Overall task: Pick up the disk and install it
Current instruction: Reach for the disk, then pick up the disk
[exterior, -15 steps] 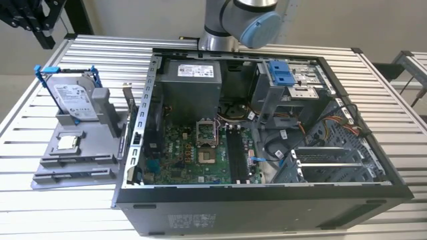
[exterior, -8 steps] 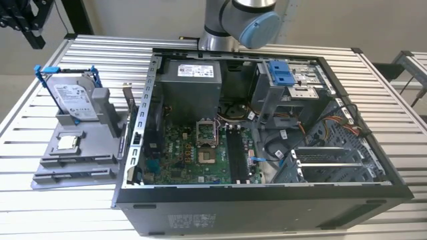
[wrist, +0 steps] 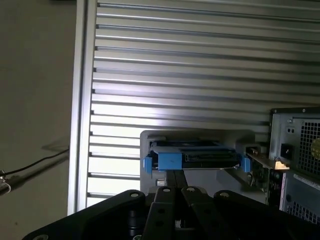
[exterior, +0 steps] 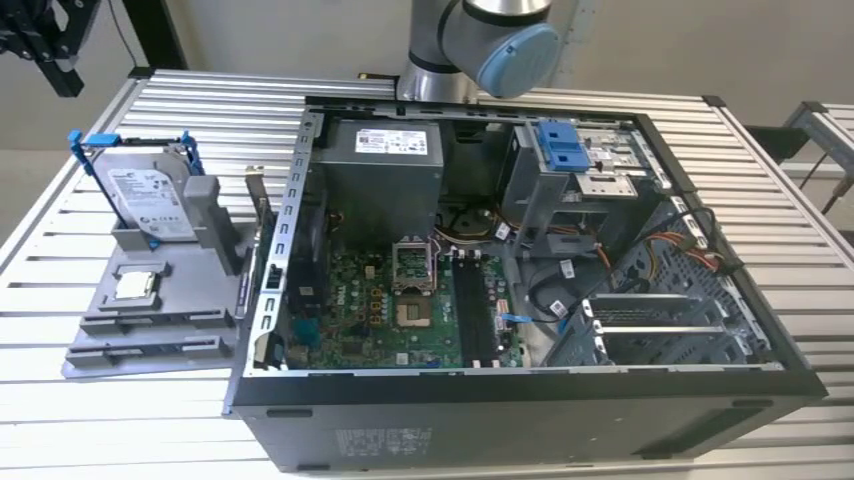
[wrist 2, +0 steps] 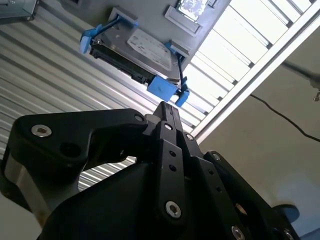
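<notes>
While hanging high at the exterior view's far left, the gripper [wrist 2: 166, 107], fingers [wrist 2: 172, 150] pressed together and empty, points at the upright disk [exterior: 139, 190].

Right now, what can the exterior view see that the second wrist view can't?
The exterior view has the open computer case with its green motherboard. The second wrist view has the gripper close up, shut and empty, and a black cable on the floor. Both have the disk, propped in its grey stand.
</notes>
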Robot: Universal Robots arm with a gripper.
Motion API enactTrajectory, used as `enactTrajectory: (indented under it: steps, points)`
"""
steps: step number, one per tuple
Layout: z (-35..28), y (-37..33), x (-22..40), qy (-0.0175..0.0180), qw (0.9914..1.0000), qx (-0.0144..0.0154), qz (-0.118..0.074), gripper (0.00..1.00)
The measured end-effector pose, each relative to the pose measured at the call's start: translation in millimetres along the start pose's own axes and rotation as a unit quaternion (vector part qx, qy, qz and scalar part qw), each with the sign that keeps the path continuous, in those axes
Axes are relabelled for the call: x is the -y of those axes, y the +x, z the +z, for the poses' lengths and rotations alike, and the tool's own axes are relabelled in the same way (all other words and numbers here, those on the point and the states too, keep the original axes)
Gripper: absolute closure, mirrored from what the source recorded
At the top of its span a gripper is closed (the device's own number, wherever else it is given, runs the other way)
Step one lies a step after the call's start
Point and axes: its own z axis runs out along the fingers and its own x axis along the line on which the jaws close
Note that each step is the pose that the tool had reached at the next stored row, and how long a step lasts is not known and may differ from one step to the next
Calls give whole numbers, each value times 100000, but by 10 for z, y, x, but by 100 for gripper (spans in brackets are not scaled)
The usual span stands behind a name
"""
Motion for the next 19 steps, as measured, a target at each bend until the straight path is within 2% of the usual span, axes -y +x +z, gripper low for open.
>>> enactTrajectory:
  steps: [2, 13, 19]
  points:
    - [0, 0, 0, -3, 100000, -170, -20, 100]
    - [0, 0, 0, -3, 100000, -238, -96, 100]
    - [1, 0, 0, -35, 99963, -363, -2680, 100]
